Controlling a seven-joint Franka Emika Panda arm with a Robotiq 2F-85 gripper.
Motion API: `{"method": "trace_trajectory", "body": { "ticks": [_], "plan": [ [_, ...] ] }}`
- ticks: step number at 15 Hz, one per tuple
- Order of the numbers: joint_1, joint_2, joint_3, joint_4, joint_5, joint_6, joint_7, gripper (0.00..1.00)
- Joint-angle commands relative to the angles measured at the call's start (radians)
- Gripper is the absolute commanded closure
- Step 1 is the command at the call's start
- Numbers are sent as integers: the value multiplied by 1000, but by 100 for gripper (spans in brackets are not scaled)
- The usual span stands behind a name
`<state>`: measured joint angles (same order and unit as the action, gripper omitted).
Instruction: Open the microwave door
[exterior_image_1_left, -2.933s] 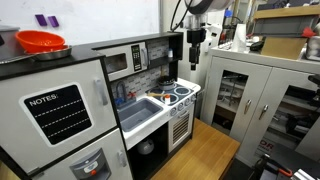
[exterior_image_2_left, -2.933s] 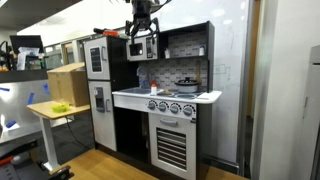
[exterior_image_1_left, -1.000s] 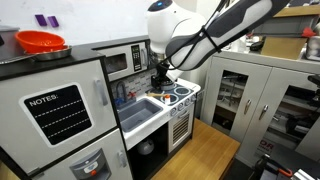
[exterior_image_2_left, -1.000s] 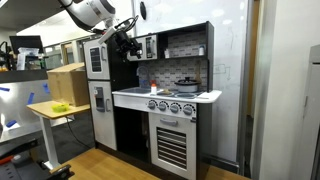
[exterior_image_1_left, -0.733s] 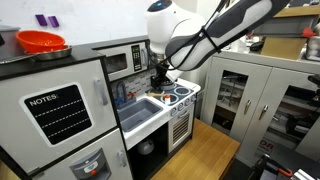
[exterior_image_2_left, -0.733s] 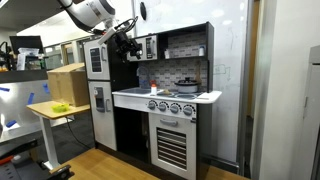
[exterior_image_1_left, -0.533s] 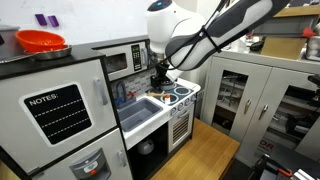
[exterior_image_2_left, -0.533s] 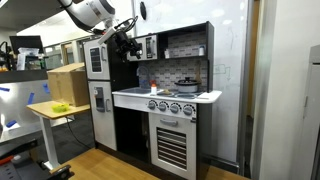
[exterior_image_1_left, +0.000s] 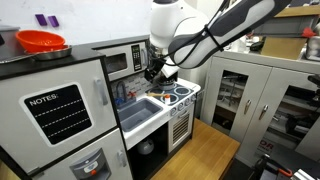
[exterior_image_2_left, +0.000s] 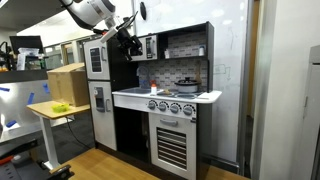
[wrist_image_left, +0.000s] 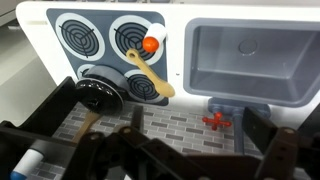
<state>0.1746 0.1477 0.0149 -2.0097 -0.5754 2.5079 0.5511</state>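
Note:
The microwave door (exterior_image_1_left: 122, 61) is a silver-grey frame with a clear window and a black keypad strip, high in the toy kitchen. It looks shut. It also shows in an exterior view (exterior_image_2_left: 148, 46). My gripper (exterior_image_1_left: 152, 71) hangs just to the right of the keypad strip, above the sink, and shows beside the microwave in an exterior view (exterior_image_2_left: 129, 45). In the wrist view its dark fingers (wrist_image_left: 165, 135) are wide apart with nothing between them, over the brick backsplash. The microwave door is out of the wrist view.
Below are a grey sink (exterior_image_1_left: 140, 112) (wrist_image_left: 250, 55), a stove with a black pan (wrist_image_left: 100, 95) and a wooden spoon (wrist_image_left: 150, 72). A large white door marked NOTES (exterior_image_1_left: 58, 110) is left; an orange bowl (exterior_image_1_left: 40, 42) sits on top. A grey cabinet (exterior_image_1_left: 260, 95) stands right.
My gripper has come down a little and shifted toward the microwave's keypad side. The microwave door has not moved.

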Motion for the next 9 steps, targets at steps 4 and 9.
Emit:
{"method": "trace_trajectory", "body": {
  "ticks": [4, 9],
  "plan": [
    [-34, -50, -52, -112, -63, 281, 68, 0],
    [-36, -46, -104, -105, -198, 374, 81, 0]
  ]
}}
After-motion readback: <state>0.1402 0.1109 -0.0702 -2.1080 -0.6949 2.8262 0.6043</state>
